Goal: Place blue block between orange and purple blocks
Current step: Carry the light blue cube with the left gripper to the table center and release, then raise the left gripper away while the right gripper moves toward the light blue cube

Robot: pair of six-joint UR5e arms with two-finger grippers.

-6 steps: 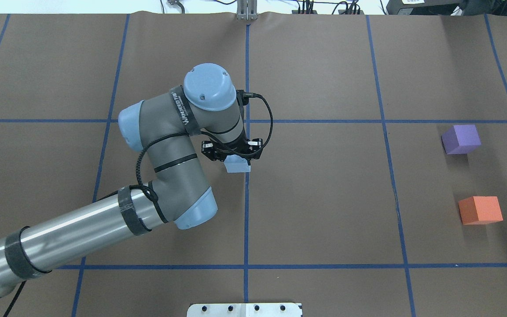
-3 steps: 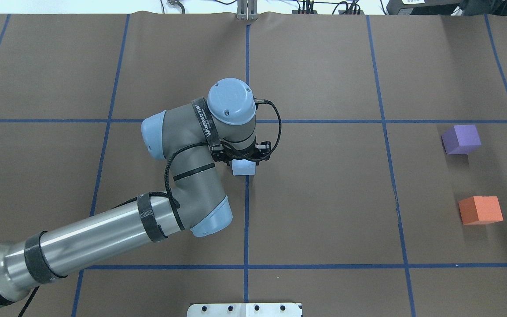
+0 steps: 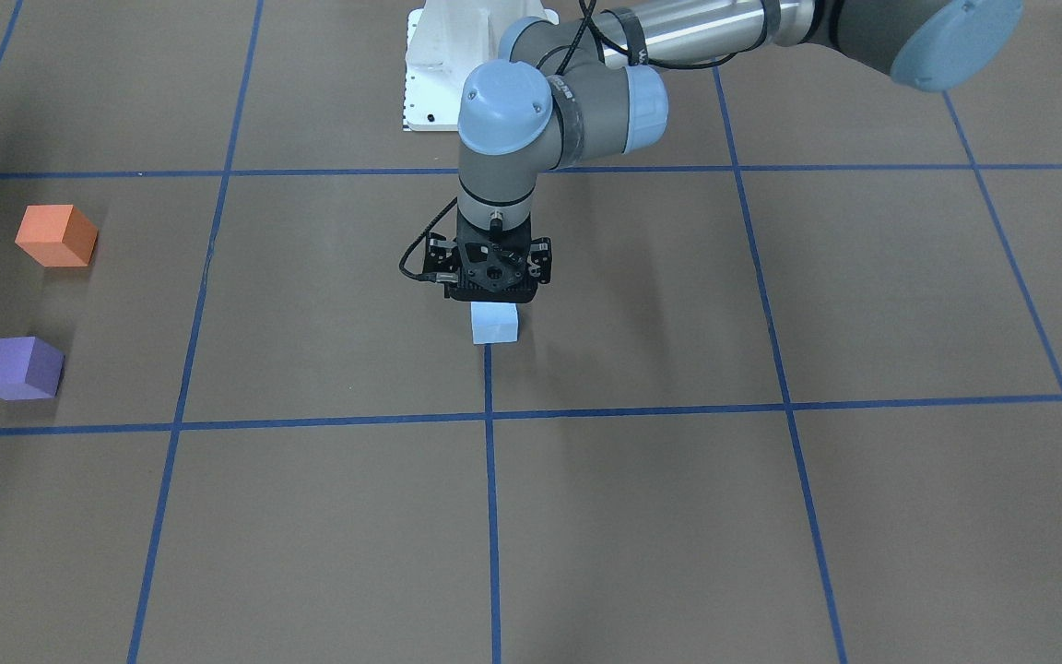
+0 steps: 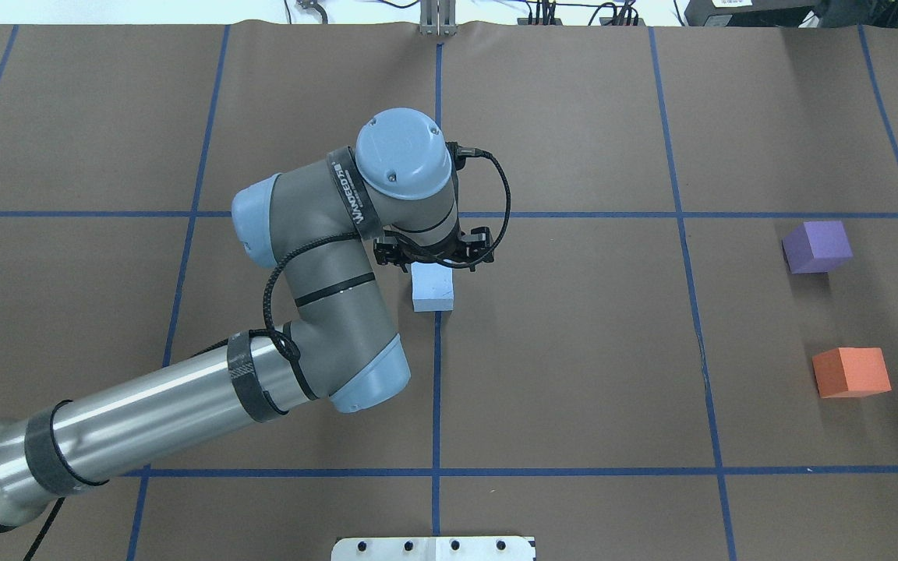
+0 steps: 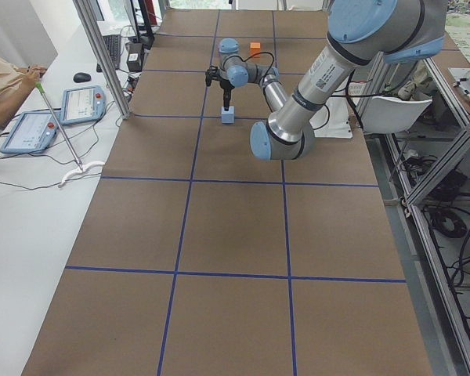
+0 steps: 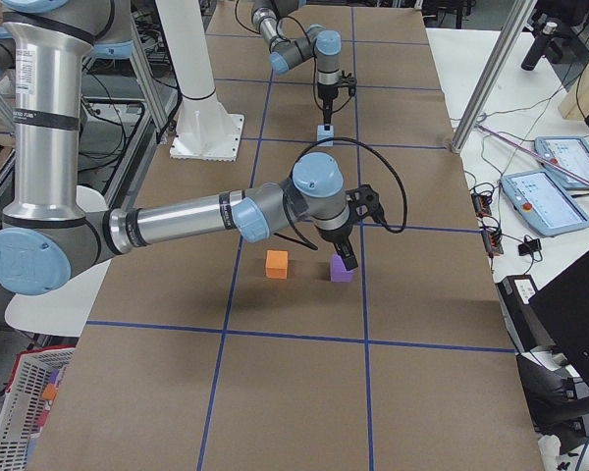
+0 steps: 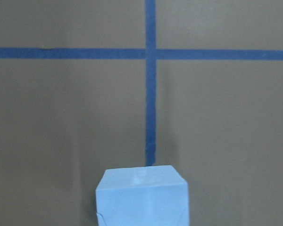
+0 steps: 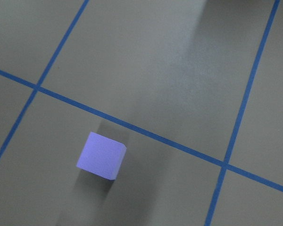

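Note:
The light blue block (image 4: 433, 288) rests on the brown table, on the centre blue line; it also shows in the front view (image 3: 494, 324) and low in the left wrist view (image 7: 141, 197). My left gripper (image 4: 433, 257) hangs just above it, open, with no finger on the block's sides. The purple block (image 4: 817, 246) and the orange block (image 4: 850, 372) sit far to the right with a gap between them. The right wrist view looks down on the purple block (image 8: 101, 155). My right gripper (image 6: 348, 257) shows only in the exterior right view; I cannot tell whether it is open or closed.
The table is brown paper with a blue tape grid (image 4: 437, 389). The white base plate (image 4: 433, 548) sits at the near edge. Tablets (image 5: 31, 129) and cables lie on a side bench beyond the table's far edge.
The left gripper carried the blue block right to the centre line, set it down and rose off it. The block now stays put with its top face uncovered.

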